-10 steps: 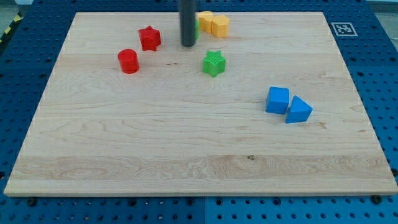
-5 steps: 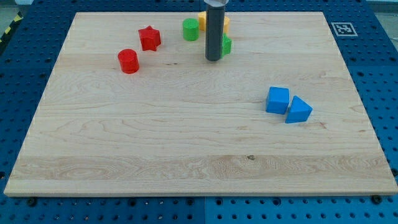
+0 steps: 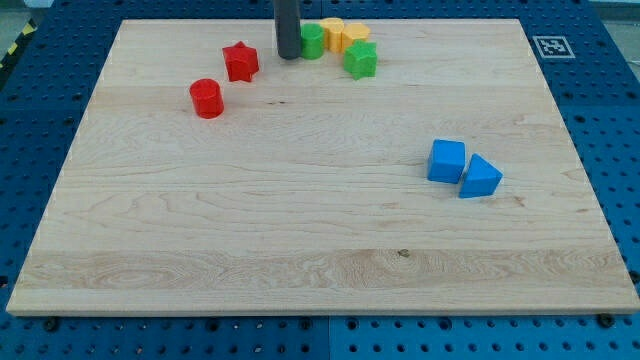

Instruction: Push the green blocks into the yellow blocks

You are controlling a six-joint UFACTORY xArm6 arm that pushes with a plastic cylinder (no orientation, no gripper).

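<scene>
On the wooden tabletop (image 3: 300,220), going from the view's left, there is first a red cylinder (image 3: 206,98), and a little up and right of it a red star block (image 3: 240,61); the two are near but apart. Next comes the dark rod, and my tip (image 3: 288,55) stands near the view's top edge, just at the left side of the green cylinder (image 3: 312,41), touching it or almost. The rod has no end effector that can clench or release; it is only a straight tip. The green cylinder is pressed against the first yellow block (image 3: 332,35), and a second yellow block (image 3: 355,35) sits directly beside that one. The green star block (image 3: 362,59) lies just below the second yellow block, touching it. Well apart, toward the view's right, a blue cube (image 3: 447,160) and a blue triangular block (image 3: 481,177) rest side by side.
</scene>
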